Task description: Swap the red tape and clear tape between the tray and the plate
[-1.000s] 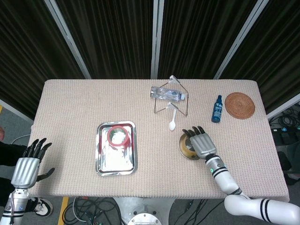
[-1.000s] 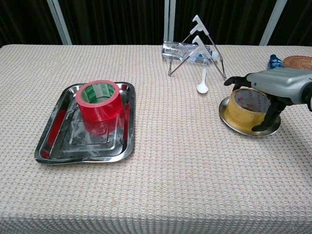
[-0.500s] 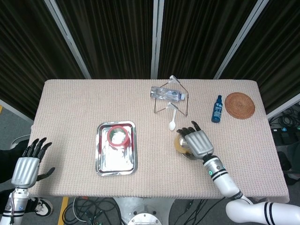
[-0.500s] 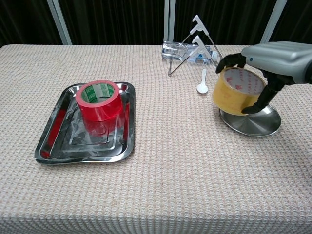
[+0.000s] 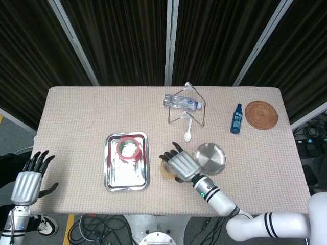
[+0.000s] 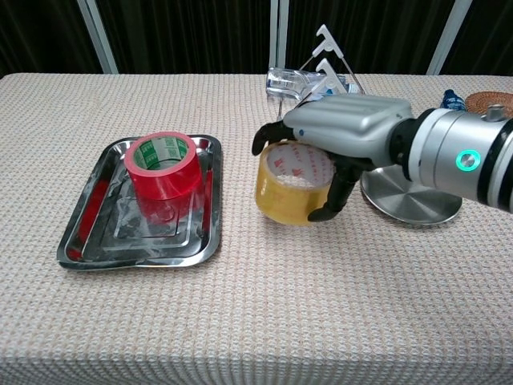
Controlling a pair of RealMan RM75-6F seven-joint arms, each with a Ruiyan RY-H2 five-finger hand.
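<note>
My right hand (image 6: pixel 341 132) (image 5: pixel 183 164) grips the clear, yellowish tape roll (image 6: pixel 292 183) (image 5: pixel 166 170) from above, holding it just over the cloth between the tray and the plate. The red tape (image 6: pixel 161 164) (image 5: pixel 129 148) stands at the far end of the steel tray (image 6: pixel 96 245) (image 5: pixel 113 178). Right of the hand, the round steel plate (image 6: pixel 417 205) (image 5: pixel 210 157) has nothing on it. My left hand (image 5: pixel 29 179) hangs off the table's left edge with its fingers spread, holding nothing.
A wire rack with a clear bottle (image 5: pixel 182 102) stands at the back, a white spoon (image 5: pixel 187 136) just in front of it. A small blue bottle (image 5: pixel 236 118) and a woven coaster (image 5: pixel 261 114) sit at the back right.
My right hand has lifted the clear tape off the plate and carried it left to the middle of the table, near the tray. The left hand has barely moved.
</note>
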